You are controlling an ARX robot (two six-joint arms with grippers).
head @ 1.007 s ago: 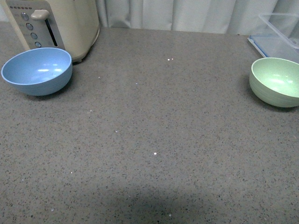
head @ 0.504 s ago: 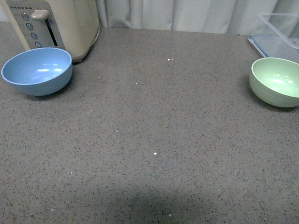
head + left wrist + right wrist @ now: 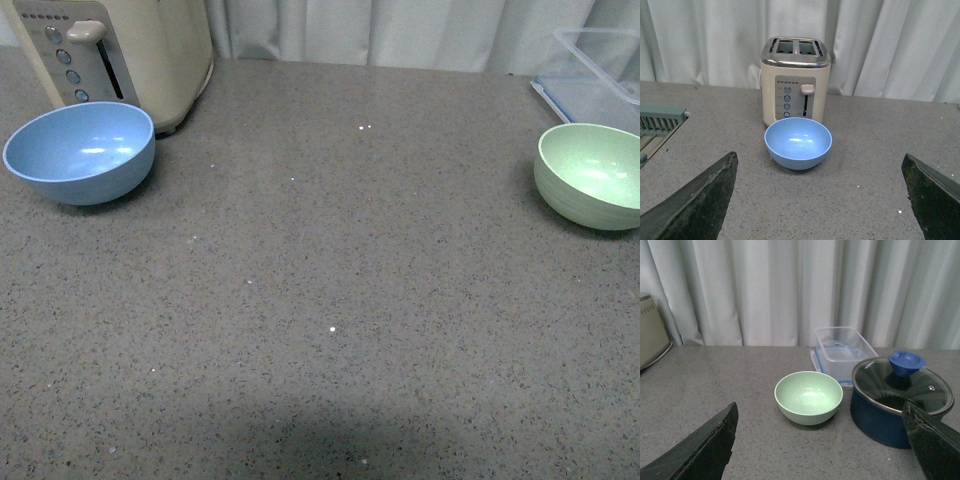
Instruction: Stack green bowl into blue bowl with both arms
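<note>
- Grey speckled counter (image 3: 330, 300) w/ pale curtain (image 3: 400, 30) along the back edge.
- Blue bowl (image 3: 80, 152) sits upright at far left of the counter in the front view, just in front of a cream toaster (image 3: 120, 50) – touching or only close, can't tell.
- Green bowl (image 3: 590, 175) sits upright at far right, well apart from the blue one, nothing inside either.
- Clear plastic container (image 3: 600, 70) is just behind the green bowl.
- L wrist view: left gripper (image 3: 818, 159) is spread wide, holding nothing; its dark fingers (image 3: 700, 200) frame the blue bowl (image 3: 798, 142) and toaster (image 3: 795, 80), both well ahead of it.
- Slatted green rack (image 3: 660, 120) shows at the edge of that view.
- R wrist view: right gripper (image 3: 819, 405) is also spread wide and empty – fingers (image 3: 700, 445) either side of the green bowl (image 3: 809, 396), not touching it.
- Dark blue pot (image 3: 900, 400) w/ glass lid and blue knob stands just beside the green bowl, container (image 3: 845, 352) behind both.
</note>
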